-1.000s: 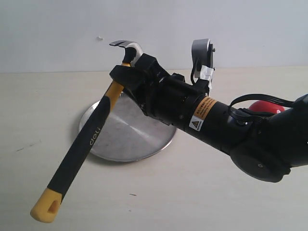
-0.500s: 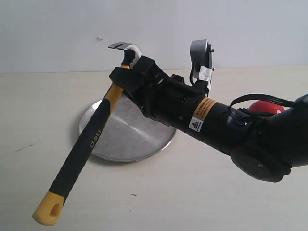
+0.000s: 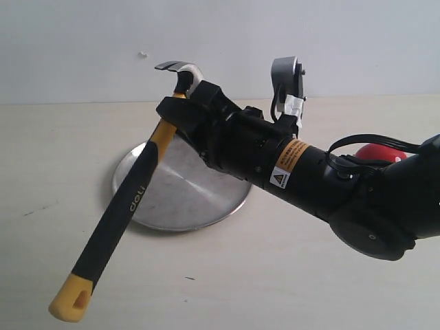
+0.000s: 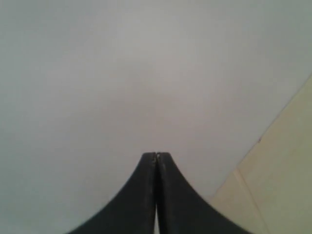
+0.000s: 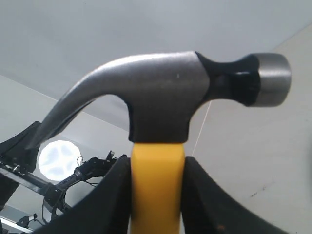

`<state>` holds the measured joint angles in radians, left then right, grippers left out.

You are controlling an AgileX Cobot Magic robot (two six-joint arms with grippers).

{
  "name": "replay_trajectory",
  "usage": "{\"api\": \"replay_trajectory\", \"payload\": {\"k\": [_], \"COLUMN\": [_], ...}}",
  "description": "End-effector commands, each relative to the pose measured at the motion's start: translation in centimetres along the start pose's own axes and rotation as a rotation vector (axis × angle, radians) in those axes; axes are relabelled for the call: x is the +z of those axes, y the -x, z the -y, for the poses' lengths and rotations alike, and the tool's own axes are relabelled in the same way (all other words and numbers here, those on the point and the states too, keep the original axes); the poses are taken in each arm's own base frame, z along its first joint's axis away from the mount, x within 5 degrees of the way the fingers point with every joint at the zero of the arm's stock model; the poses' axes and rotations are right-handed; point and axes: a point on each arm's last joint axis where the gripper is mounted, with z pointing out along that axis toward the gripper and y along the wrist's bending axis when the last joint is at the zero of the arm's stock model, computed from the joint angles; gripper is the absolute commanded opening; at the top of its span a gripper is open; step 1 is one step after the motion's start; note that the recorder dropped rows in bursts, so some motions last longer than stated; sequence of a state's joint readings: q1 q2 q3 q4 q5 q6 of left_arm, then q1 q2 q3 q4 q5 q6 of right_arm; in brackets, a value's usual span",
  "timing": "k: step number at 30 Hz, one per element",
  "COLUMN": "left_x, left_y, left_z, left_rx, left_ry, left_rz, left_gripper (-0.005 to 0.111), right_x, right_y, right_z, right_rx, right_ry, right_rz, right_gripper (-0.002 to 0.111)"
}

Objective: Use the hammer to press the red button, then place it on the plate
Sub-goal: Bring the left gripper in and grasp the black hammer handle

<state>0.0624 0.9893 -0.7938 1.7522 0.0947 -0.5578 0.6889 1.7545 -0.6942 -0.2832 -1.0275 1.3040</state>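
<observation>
I see my right gripper (image 3: 184,115) clamped on the claw hammer (image 3: 126,203) just under its head. It is held off the bench, handle slanting toward the near left corner. The silver plate (image 3: 172,199) lies behind. The red button (image 3: 380,151) is by the right edge. My left gripper (image 4: 156,163) is closed and empty.

A pale beige tabletop (image 3: 227,282) runs back to a plain grey-white wall (image 3: 69,41), which carries one small white speck (image 3: 141,53). The tabletop has a faint dark scuff (image 3: 29,213) near its left side and a smaller dark mark (image 3: 187,278) toward the front. The right wrist view catches a round bright lamp (image 5: 59,160) beside some dark framework (image 5: 19,168) and cables (image 5: 90,165).
</observation>
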Motion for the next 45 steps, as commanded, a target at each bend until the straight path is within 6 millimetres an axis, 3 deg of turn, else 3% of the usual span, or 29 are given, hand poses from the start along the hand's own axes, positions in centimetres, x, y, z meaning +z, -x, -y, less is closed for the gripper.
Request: {"api": "replay_trajectory", "payload": {"k": [1, 4, 9, 12, 15, 20, 28, 33, 45], "left_x": [0.9, 1.1, 1.8, 2.0, 1.9, 1.7, 1.9, 1.3, 1.3], "left_y": [-2.2, -0.9, 2.8, 6.1, 8.5, 10.9, 11.7, 12.5, 14.7], "left_z": [0.1, 1.5, 4.7, 6.9, 8.5, 9.3, 9.3, 10.6, 15.7], "left_rx": [0.004, -0.110, -0.323, -0.463, -0.539, -0.580, -0.637, -0.649, -0.484], "left_ry": [0.065, -0.086, -0.677, -1.031, -1.200, -1.264, -1.261, -1.404, -1.512], "left_rz": [-0.290, -0.412, -0.714, -0.659, -0.520, -0.346, -0.289, -0.243, -0.225], "left_gripper": [0.000, 0.000, 0.000, 0.000, 0.000, 0.011, 0.067, 0.069, 0.069], "right_x": [0.0, 0.0, 0.1, 0.1, 0.1, 0.1, 0.1, 0.0, 0.0], "right_y": [0.5, 0.5, 0.6, 0.7, 0.8, 1.0, 1.2, 1.4, 1.5], "right_z": [-1.1, -1.1, -1.1, -1.0, -1.0, -0.5, 0.1, 0.2, 1.0], "right_rx": [-0.029, -0.043, -0.036, -0.013, 0.032, 0.076, 0.101, 0.123, 0.130], "right_ry": [0.077, 0.078, 0.076, 0.068, 0.064, 0.012, -0.046, -0.057, -0.135], "right_rz": [0.039, 0.038, 0.051, 0.057, 0.069, 0.086, 0.110, 0.141, 0.158], "right_gripper": [0.000, 0.000, 0.000, 0.000, 0.000, 0.000, 0.000, 0.000, 0.000]}}
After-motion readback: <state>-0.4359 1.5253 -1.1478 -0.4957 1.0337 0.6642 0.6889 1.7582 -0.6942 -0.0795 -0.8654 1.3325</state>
